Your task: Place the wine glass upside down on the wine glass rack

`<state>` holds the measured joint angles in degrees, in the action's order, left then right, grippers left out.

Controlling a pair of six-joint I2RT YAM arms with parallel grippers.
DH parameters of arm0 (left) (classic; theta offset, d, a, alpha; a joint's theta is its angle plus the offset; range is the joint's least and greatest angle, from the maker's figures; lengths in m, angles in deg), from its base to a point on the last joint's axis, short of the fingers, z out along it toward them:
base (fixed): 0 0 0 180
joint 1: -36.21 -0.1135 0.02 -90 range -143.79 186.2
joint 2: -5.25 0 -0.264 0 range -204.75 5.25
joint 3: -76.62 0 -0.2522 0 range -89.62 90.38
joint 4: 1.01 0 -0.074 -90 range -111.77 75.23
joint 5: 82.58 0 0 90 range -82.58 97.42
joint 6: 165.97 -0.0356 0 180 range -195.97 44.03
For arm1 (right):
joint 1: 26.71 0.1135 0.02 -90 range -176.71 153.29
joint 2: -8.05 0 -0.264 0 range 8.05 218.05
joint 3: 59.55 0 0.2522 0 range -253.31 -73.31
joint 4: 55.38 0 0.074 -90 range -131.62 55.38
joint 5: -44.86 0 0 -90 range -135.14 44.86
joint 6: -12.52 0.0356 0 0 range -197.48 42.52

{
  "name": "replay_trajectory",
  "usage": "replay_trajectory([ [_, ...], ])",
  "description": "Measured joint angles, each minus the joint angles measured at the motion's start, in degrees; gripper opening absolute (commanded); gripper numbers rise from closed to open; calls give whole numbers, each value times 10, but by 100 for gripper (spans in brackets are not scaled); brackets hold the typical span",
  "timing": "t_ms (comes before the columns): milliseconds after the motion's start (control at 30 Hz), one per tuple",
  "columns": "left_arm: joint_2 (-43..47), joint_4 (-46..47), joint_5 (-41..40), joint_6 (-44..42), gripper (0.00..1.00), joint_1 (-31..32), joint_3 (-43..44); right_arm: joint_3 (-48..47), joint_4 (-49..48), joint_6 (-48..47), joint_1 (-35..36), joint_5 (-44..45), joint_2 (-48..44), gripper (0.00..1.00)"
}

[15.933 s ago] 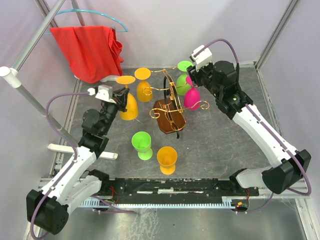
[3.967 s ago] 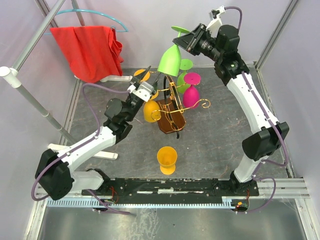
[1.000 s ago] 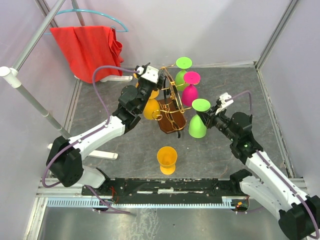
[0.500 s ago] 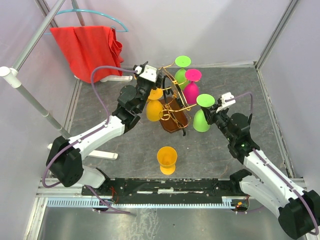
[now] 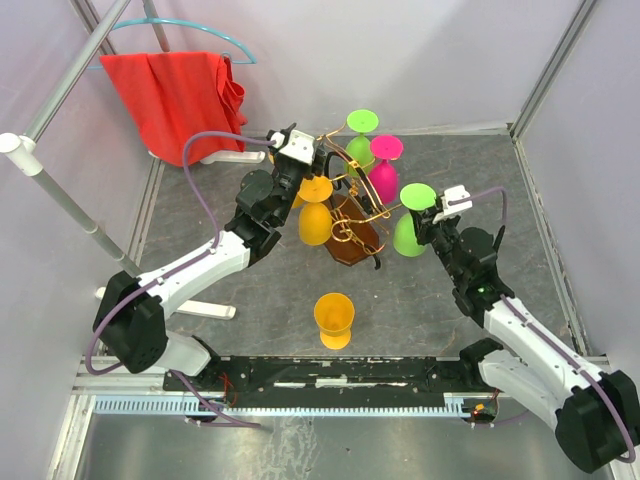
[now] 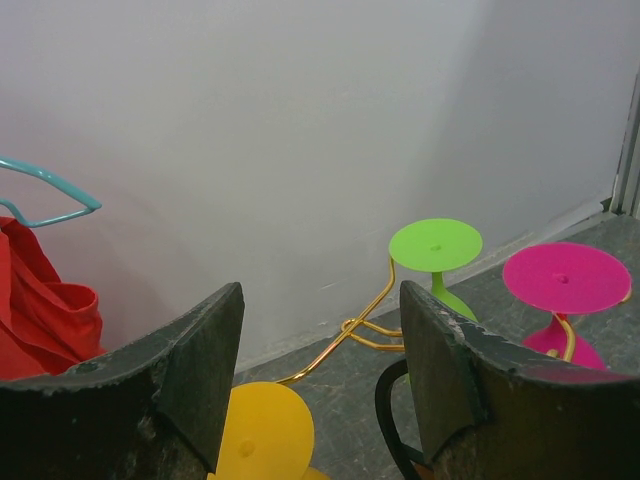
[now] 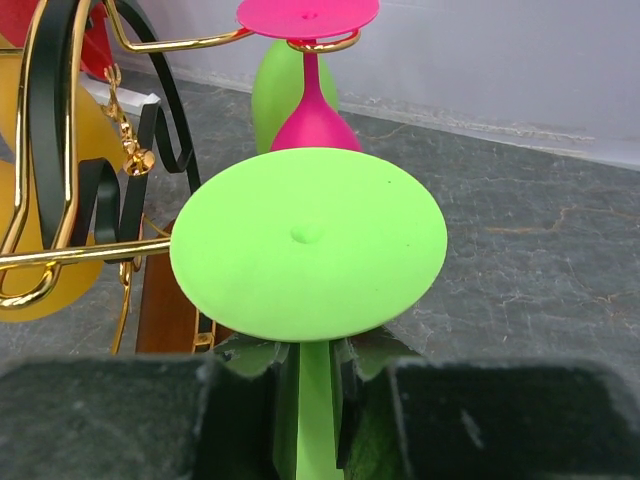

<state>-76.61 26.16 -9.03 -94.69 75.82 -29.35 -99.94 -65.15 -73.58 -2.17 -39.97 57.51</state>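
The right gripper (image 7: pixel 318 400) clamps the green wine glass (image 7: pixel 308 240) by its stem, foot uppermost for hanging, just beside the wine glass rack (image 5: pixel 352 238)'s gold arm; the left gripper (image 6: pixel 320 380) stands wide, apparently gripping nothing.

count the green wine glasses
2. One green glass hangs at the rack's far side; the other green glass is in the right hand, by the rack's right side. Hidden ones unlikely.
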Motion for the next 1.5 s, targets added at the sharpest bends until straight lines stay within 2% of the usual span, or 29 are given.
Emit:
replay_trajectory([
  [300, 0, 12, -2, 0, 71, 0, -5, 3, -68, -7, 0, 5, 40, 1],
  [700, 0, 16, -7, 0, 71, -2, -7, 13, -127, -9, -3, 78, 67, 2],
  [867, 0, 17, -11, 0, 71, -2, -7, 14, -121, -13, -6, 106, 57, 1],
  [1067, 0, 17, -12, 0, 71, -2, -7, 14, -80, -24, -7, 98, 15, 1],
  [1433, 0, 16, -15, 0, 71, -3, -10, 15, -25, -24, -8, 24, -12, 1],
  [1500, 0, 16, -15, 0, 72, -4, -11, 15, -25, -24, -8, 13, -12, 6],
])
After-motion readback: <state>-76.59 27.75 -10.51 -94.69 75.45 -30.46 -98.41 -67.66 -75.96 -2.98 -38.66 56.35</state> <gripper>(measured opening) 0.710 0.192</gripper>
